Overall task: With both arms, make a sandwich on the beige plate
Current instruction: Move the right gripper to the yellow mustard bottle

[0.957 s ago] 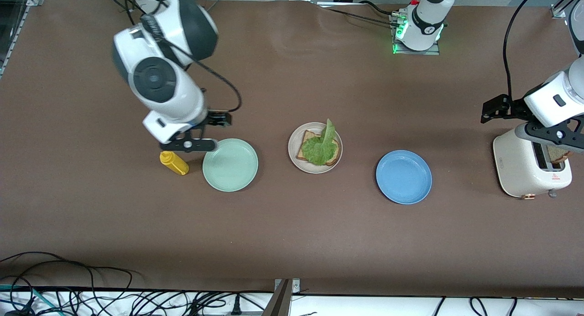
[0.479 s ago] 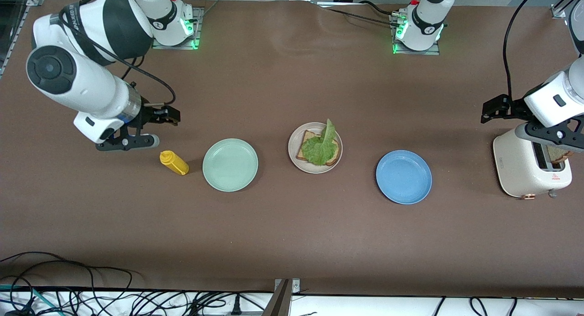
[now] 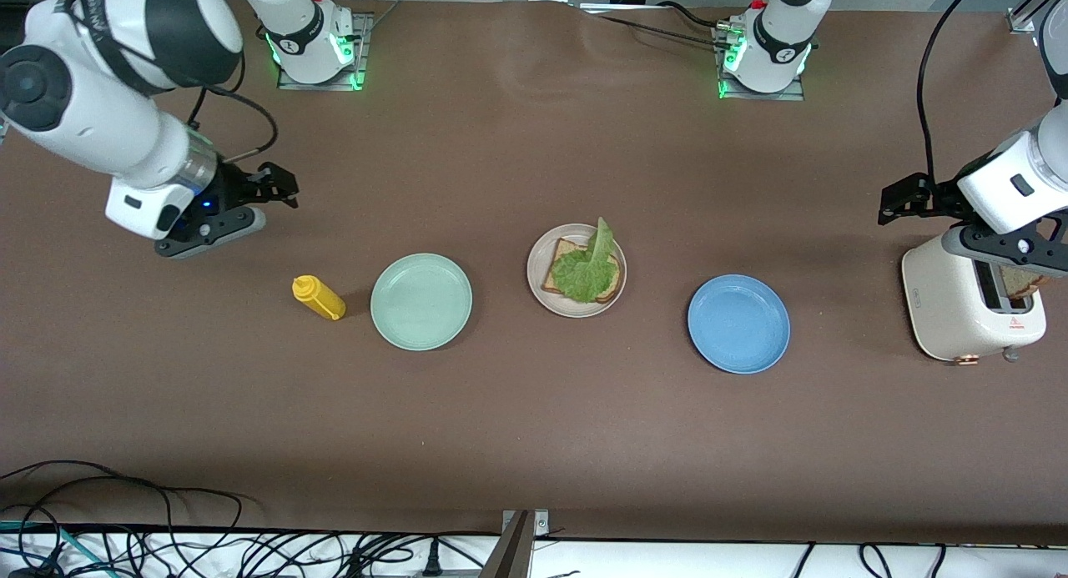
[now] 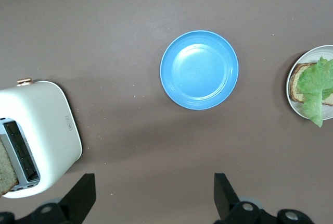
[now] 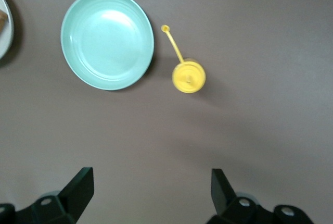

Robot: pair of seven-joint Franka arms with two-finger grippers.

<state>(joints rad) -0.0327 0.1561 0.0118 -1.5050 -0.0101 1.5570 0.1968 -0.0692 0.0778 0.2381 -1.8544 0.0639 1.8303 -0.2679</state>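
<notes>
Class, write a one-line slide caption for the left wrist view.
Open left gripper over bare table, blue plate ahead, toaster holding bread alongside.

I see the beige plate (image 3: 536, 288) mid-table, bread (image 3: 566, 253) and lettuce (image 3: 587, 266) on it. Beside it, toward the left arm's end, sits another plate (image 3: 738, 324), then the toaster (image 3: 959, 311).

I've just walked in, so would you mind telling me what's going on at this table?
A sandwich is half built: the beige plate holds one bread slice topped with lettuce. Neither arm holds anything. The left gripper hangs open beside the toaster, where a second slice sits. The right gripper is open above bare table near the mustard bottle.
</notes>
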